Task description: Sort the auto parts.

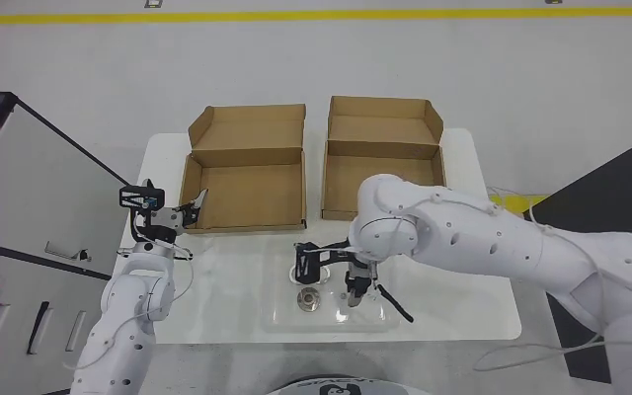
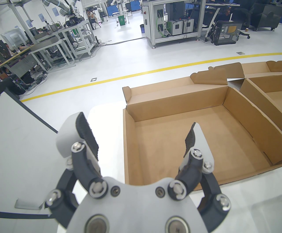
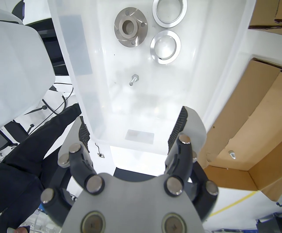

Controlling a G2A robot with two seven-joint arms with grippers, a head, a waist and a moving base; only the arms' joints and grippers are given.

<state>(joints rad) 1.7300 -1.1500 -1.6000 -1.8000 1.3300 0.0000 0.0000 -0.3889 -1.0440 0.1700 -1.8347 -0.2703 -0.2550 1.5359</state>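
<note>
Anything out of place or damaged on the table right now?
Nothing stands out. The flange, a ring, a second ring and a bolt lie apart inside the clear tray, none spilled. Another bolt lies in the cardboard box beside the tray; the left cardboard box sits open and level.

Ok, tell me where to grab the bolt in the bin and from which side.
Take the bolt across its hex head, from straight above. It seems to lie on its side, clear of the other parts on the floor of the bin, so the flats offer parallel faces. The walls probably rule out a sideways approach.
</note>
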